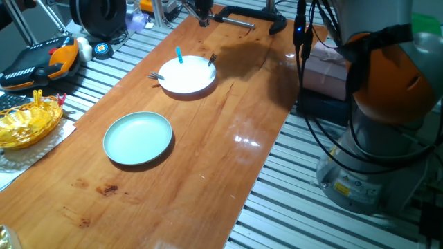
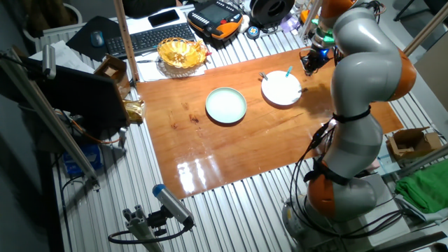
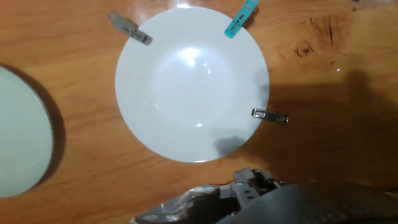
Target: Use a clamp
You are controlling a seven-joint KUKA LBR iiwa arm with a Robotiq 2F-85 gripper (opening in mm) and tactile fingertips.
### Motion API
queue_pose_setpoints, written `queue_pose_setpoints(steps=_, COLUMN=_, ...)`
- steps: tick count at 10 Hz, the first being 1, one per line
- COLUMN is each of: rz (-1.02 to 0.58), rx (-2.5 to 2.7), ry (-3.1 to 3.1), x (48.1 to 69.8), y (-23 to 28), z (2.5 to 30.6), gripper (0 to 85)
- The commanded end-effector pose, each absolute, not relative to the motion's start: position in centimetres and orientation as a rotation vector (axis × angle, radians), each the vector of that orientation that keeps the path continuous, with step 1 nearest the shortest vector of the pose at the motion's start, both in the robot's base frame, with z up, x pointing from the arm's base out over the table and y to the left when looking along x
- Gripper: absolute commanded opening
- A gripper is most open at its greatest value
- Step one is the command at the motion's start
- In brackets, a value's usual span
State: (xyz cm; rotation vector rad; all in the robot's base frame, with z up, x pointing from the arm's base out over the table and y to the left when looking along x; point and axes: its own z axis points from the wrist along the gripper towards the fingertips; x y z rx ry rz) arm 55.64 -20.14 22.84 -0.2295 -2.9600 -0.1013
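**Task status: clamp not yet grasped, approach stage**

Note the layout first. In the hand view, the white plate fills the centre of the frame on the table. Three clips sit on its rim: a grey clip at the upper left, a teal clip at the upper right, and the clamp, small and dark grey, at the right edge of the plate, lying across the rim and pointing outward to the right.

In one fixed view, you find the same plate in the upper centre of the frame, with the clamp standing at its upper right edge. A pale green plate lies well apart, toward the lower left; nothing is clipped to it. A large black bar clamp rests at the top edge of the table.

Check the gripper. Only part of its body shows at the bottom centre of the hand view, below the plate. The fingertips are out of the frame, so you cannot tell whether the jaws stand wide or narrow. Nothing appears to be held.

Assess progress as follows:

1. Done: the hand is positioned above the white plate, with the clamp in view.
2. Left: align over the clamp, descend, squeeze its handles, and apply or release it as the task requires.

Judge the task to be at an early stage; no contact with the clamp is visible.
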Motion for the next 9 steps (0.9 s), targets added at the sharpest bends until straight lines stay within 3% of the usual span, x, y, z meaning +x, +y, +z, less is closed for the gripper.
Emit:
queue_pose_setpoints(steps=1, rz=-0.107, rx=-0.225, ry=-2.960, x=55.6, y=-20.2, z=22.8, gripper=3.0)
queue_pose_setpoints(steps=5, rz=-0.098, rx=-0.266, ry=-3.010, x=55.7, y=-22.7, z=21.2, gripper=42.0)
queue_pose_setpoints(steps=9, rz=-0.171, rx=-0.308, ry=-3.061, x=55.0, y=-25.1, z=18.0, gripper=56.3)
